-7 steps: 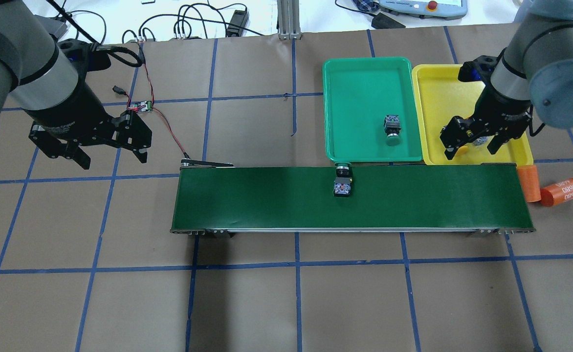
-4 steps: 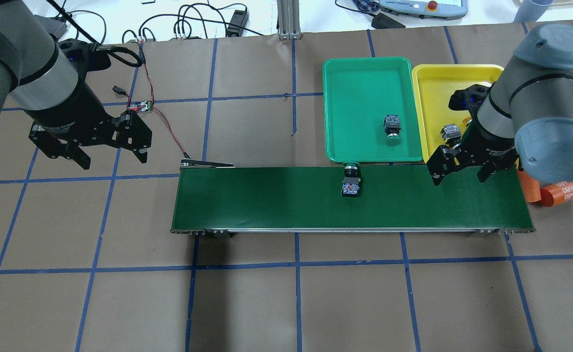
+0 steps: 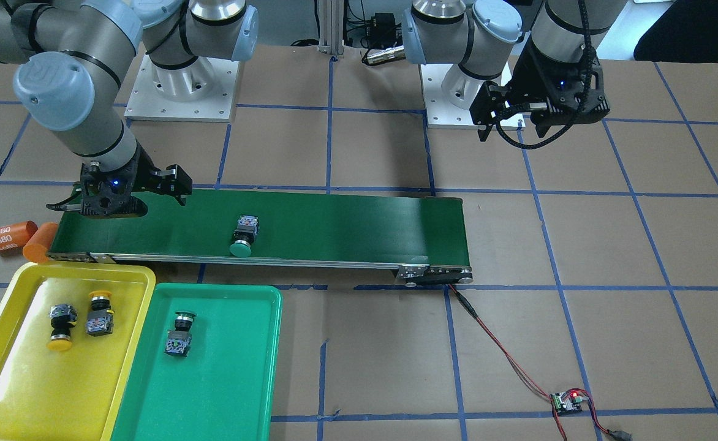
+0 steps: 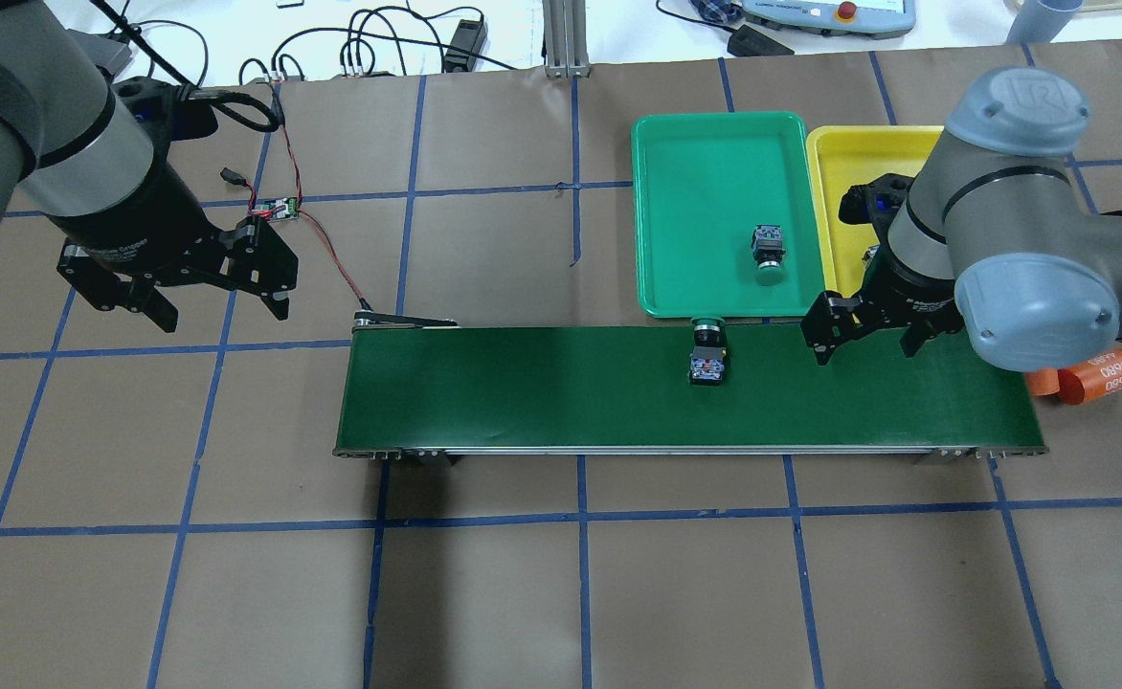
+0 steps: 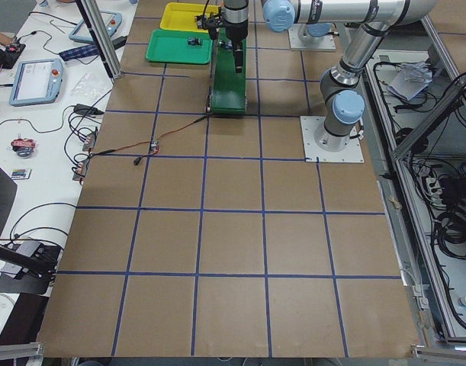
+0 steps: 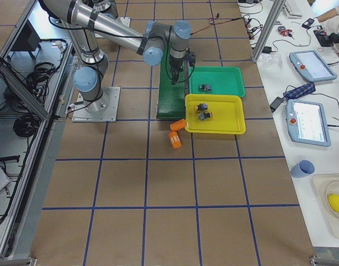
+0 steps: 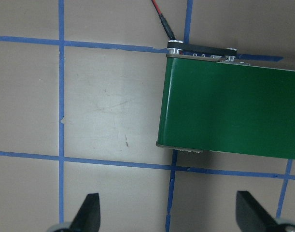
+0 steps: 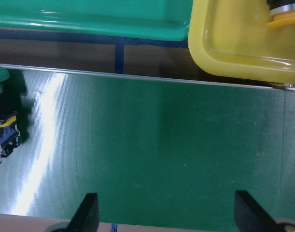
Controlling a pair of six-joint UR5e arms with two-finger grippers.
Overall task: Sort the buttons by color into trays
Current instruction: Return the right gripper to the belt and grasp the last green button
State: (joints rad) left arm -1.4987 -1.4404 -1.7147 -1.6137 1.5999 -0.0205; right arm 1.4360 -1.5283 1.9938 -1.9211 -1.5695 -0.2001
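**A:** Gripper status?

**B:** My right gripper (image 4: 864,352) is wide open and holds nothing. It hangs over the conveyor belt (image 4: 523,392), at the end by the yellow tray (image 4: 848,172). My left gripper (image 4: 221,316) is also wide open and empty. It sits above the bare table (image 4: 484,258) just off the belt's other end, well apart from every button.

**A:** Where's the loose button?

**B:** One green-capped button (image 4: 709,354) lies on its side on the belt, along the edge that faces the trays. Its cap points at the green tray (image 4: 714,120), just beside that tray's near rim. In my right wrist view it shows only at the left edge, outside my fingers (image 8: 89,208). Not touching it.

**A:** And the trays?

**B:** The second green-capped button (image 3: 179,334) lies in the green tray. Both yellow-capped buttons (image 3: 62,324) lie side by side in the yellow tray, caps pointing opposite ways. The trays sit next to each other along the belt.

**A:** Anything else nearby?

**B:** Two orange cylinders (image 3: 7,236) lie on the table past the belt's end on my right, one marked 4680.
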